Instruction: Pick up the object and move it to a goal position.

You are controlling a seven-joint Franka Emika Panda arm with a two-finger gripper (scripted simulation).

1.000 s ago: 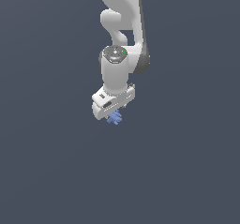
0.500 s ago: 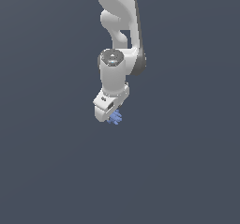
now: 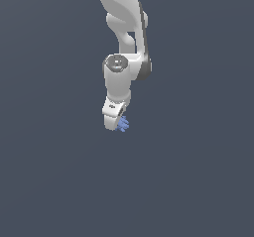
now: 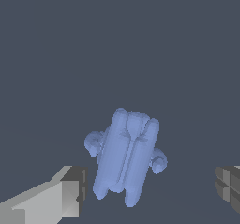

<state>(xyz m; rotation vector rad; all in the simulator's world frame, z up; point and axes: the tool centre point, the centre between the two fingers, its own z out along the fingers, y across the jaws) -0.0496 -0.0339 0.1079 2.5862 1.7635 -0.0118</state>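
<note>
object [image 4: 125,156] between spread end effector [image 4: 150,190] fingers, seemingly ungripped

My white arm [image 3: 124,18] descends from the top of the exterior view, bending at a grey-capped joint [image 3: 117,63] before the wrist angles down to my gripper [image 3: 117,124]. In the wrist view, my two fingers [image 4: 70,190] stand wide apart at opposite edges, one pale and near, the other dark, neither pad pressing on anything.
</note>
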